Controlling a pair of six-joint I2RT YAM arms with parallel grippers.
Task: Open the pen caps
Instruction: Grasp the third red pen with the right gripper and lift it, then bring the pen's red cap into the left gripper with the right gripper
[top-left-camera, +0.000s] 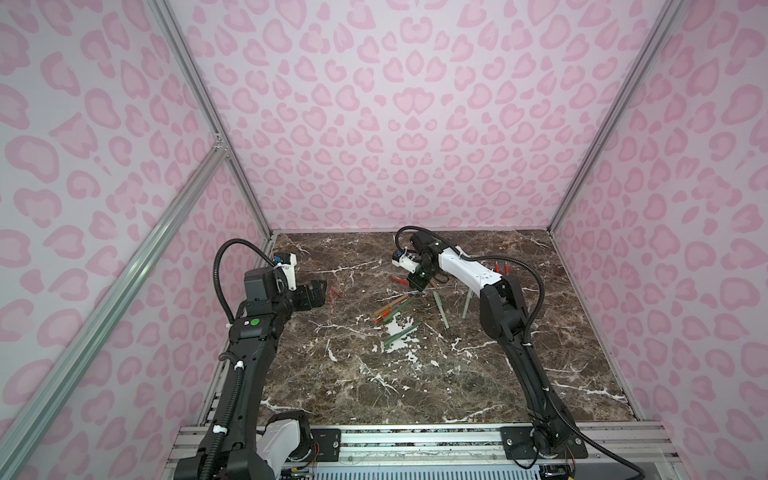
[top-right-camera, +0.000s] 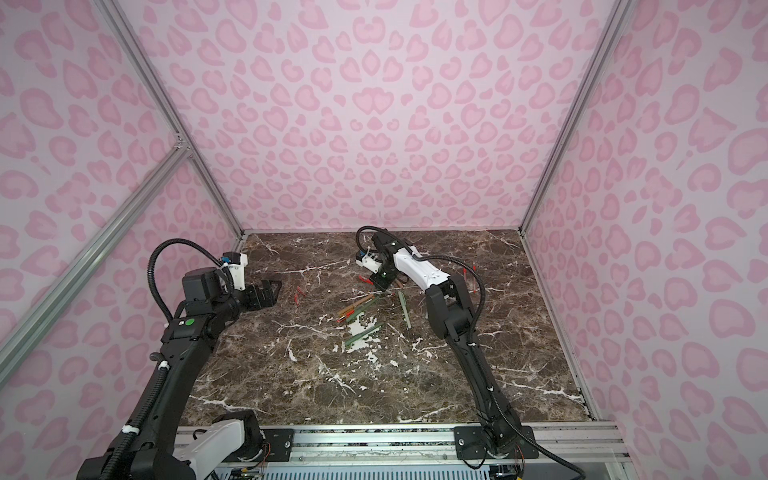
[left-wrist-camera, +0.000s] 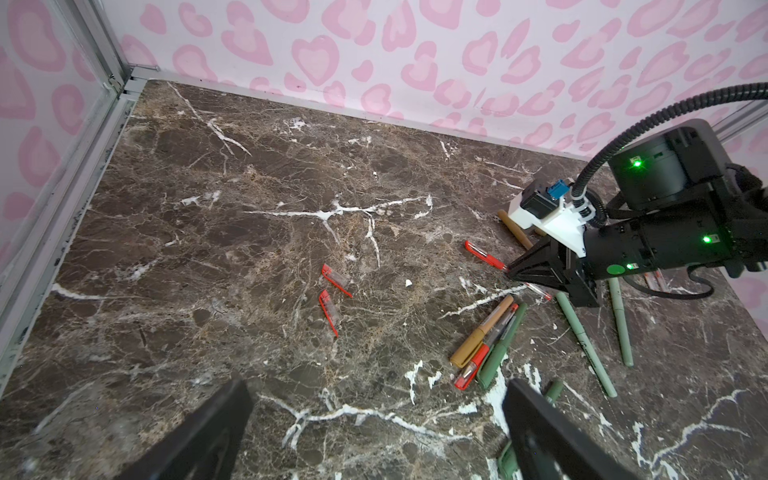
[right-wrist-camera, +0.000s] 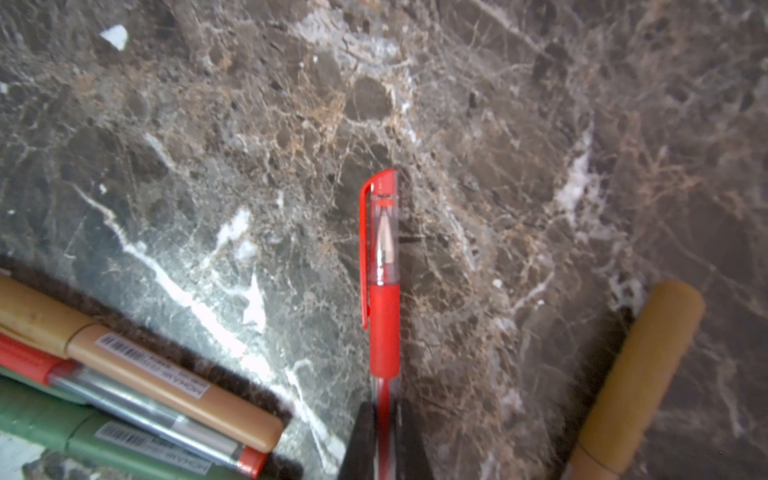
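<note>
Two loose caps, clear with red clips, were laid flat on the desk (left-wrist-camera: 249, 187), left of the pile (left-wrist-camera: 494, 332): the far cap (left-wrist-camera: 336, 281) and the near cap (left-wrist-camera: 328, 311), close together but apart. A third cap (right-wrist-camera: 380, 232) of that kind was seated on the red pen (right-wrist-camera: 384, 332), whose metal tip was seen through it. In the pile a tan cap (left-wrist-camera: 467, 353), a clear cap (left-wrist-camera: 465, 376) and a green cap (left-wrist-camera: 492, 365) were seated on pens, flat, side by side. A second tan cap (right-wrist-camera: 648, 361) was seen near the red pen, apart from it.
</note>
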